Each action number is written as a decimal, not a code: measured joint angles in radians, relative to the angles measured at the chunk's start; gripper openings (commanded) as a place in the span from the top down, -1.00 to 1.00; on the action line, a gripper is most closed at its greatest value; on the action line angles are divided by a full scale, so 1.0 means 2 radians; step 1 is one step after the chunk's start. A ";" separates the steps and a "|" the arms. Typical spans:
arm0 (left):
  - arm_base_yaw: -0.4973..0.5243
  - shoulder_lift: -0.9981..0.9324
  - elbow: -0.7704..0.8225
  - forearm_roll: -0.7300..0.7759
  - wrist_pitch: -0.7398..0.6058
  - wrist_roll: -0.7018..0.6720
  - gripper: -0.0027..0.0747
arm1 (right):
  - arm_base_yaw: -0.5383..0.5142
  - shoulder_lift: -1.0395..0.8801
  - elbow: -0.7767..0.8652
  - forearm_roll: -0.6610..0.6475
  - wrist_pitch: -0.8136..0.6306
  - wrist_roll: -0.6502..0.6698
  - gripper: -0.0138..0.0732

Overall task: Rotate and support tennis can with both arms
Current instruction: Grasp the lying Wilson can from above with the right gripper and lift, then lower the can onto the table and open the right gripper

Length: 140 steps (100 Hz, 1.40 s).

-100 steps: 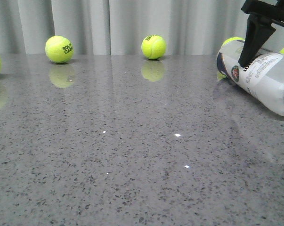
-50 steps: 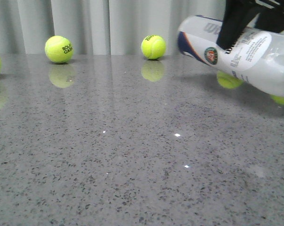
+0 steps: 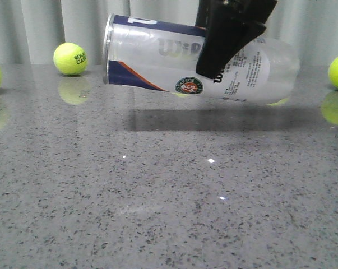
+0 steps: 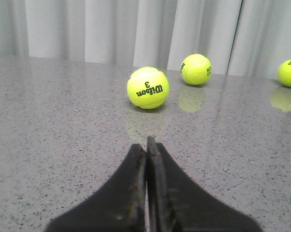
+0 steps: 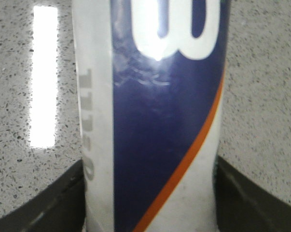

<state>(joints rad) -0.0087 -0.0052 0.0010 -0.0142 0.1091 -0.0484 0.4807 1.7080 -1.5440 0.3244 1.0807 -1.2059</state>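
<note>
Starting at the left, our left gripper (image 4: 146,145) has its fingers pressed together on nothing, low over the table (image 3: 157,213) and out of the front view, so we are not yet supporting anything with it. That is our main risk: the tennis can (image 3: 197,67) hangs nearly level above the table in mid-scene, metal rim to the left, carried only by our right gripper (image 3: 227,42), whose fingers are clamped around its body right of the middle. We judge that the smooth plastic could twist or slip in that single grip, dropping rim-first. The ball (image 3: 70,58) second from left reads "ROLAND GARROS"; the can's label shows the Wilson name inverted, a round Roland Garros logo and small print we cannot read. In the left wrist view, the nearest ball (image 4: 147,87) reads "Wilson 3".
</note>
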 measured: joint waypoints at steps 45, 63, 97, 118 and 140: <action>0.000 0.000 0.000 0.000 0.000 0.000 0.98 | 0.000 0.046 -0.001 -0.003 -0.005 -0.007 -0.30; 0.000 0.000 0.000 0.000 0.000 0.000 0.98 | 0.000 0.046 -0.002 -0.003 -0.006 -0.008 -0.80; 0.000 0.000 0.000 0.000 0.000 0.000 0.98 | 0.000 0.046 -0.002 -0.003 -0.002 -0.009 -0.80; 0.000 0.000 0.000 0.000 0.000 0.000 0.98 | 0.000 0.021 -0.003 -0.004 0.007 -0.009 -0.80; 0.000 0.000 0.000 0.000 0.000 0.000 0.98 | 0.000 -0.034 -0.003 -0.004 0.009 -0.001 -0.12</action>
<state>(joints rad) -0.0087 -0.0052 0.0010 -0.0142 0.1091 -0.0484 0.4807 1.6404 -1.5497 0.3161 1.0983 -1.2088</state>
